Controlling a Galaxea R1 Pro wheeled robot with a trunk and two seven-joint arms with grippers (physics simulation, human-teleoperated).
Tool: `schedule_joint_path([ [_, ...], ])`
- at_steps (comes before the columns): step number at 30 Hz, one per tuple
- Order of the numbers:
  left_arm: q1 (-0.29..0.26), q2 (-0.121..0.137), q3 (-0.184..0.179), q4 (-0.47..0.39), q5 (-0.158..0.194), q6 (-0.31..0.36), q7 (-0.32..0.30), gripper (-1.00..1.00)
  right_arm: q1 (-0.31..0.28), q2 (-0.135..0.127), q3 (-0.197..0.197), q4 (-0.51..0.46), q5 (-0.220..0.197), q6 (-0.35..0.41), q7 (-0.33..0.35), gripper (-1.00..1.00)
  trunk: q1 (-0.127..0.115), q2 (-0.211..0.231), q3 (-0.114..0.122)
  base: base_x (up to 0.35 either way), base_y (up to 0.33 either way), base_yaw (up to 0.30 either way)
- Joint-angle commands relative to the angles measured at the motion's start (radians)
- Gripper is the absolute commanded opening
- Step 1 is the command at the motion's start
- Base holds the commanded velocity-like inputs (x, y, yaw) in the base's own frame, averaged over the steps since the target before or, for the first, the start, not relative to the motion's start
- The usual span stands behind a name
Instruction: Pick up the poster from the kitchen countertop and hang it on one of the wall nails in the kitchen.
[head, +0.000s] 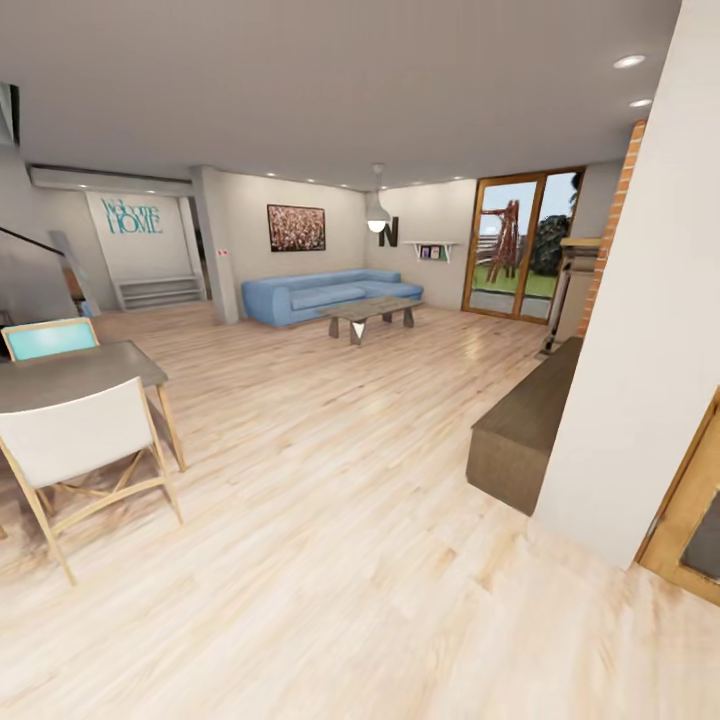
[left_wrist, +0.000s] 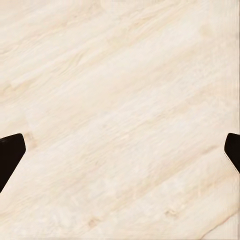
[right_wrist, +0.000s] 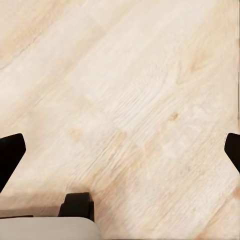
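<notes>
We look across an open living room with a pale wooden floor (head: 330, 520). At the near left stands a dark dining table (head: 75, 372) with a white chair (head: 80, 440) in front of it and a teal chair (head: 50, 337) behind. At the far side a blue sofa (head: 320, 293) sits beneath a wide reddish framed picture (head: 296, 227), with a low coffee table (head: 372, 313) just before it. Teal "Welcome Home" lettering (head: 133, 215) marks the far left wall, and a glass door (head: 520, 245) opens at the far right. A white wall (head: 640, 330) rises at the near right, a dark low bench (head: 525, 425) beside it.

Our left hand (left_wrist: 120, 157) hangs over the floor with its fingers spread wide, holding nothing. Our right hand (right_wrist: 120, 157) is equally wide open and empty over the floor. The poster is nowhere among these things.
</notes>
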Motion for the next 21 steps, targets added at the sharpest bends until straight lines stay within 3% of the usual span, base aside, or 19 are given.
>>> schedule_joint_path([
  [1, 0.0, 0.0, 0.001, -0.001, -0.001, -0.002, 0.0, 1.0, -0.001, 0.0, -0.001, 0.001, -0.001, -0.002, 0.0, 1.0, 0.0, 0.0, 0.0, 0.0, 0.0, -0.28],
  [5, 0.0, -0.001, 0.0, 0.001, -0.002, -0.002, 0.0, 1.0, 0.0, 0.0, -0.001, 0.001, -0.001, -0.002, 0.0, 1.0, 0.0, 0.0, 0.003, 0.0, 0.0, -0.276],
  [14, 0.0, 0.0, -0.004, 0.006, -0.004, -0.002, -0.001, 1.0, 0.0, 0.0, 0.002, 0.001, 0.001, 0.0, 0.001, 1.0, 0.0, 0.0, 0.005, -0.127, 0.112, -0.084],
  [21, 0.0, 0.0, -0.004, 0.006, -0.006, -0.002, -0.002, 1.0, -0.001, 0.0, 0.007, 0.001, 0.003, 0.0, 0.001, 1.0, 0.0, 0.0, 0.005, -0.068, 0.06, -0.222],
])
